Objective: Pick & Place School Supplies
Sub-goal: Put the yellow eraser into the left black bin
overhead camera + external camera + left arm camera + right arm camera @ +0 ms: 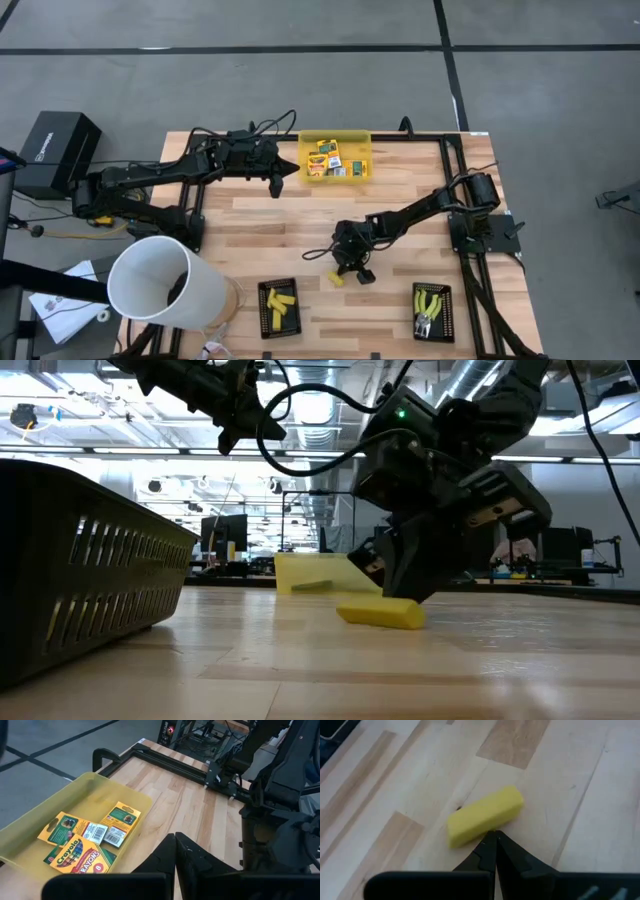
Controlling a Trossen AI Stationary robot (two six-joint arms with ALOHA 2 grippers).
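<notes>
The right gripper (492, 837) is low over the desk (400, 195), its jaws closed together with nothing between them. The yellow stick (485, 815) lies flat on the wood, just in front of the closed tips and apparently touching them. Because the jaws are shut, any push forward would probably only slide the stick away, not take it. The stick is smooth and flat-sided, so I judge it can slip easily. If the jaws open this low, one finger may knock the stick to the side.

The left gripper (175, 851), jaws also closed and empty, hangs beside the yellow bin (30, 832), where the printed boxes (80, 854) lie. If it goes down without opening, it may hit the bin's wall.
</notes>
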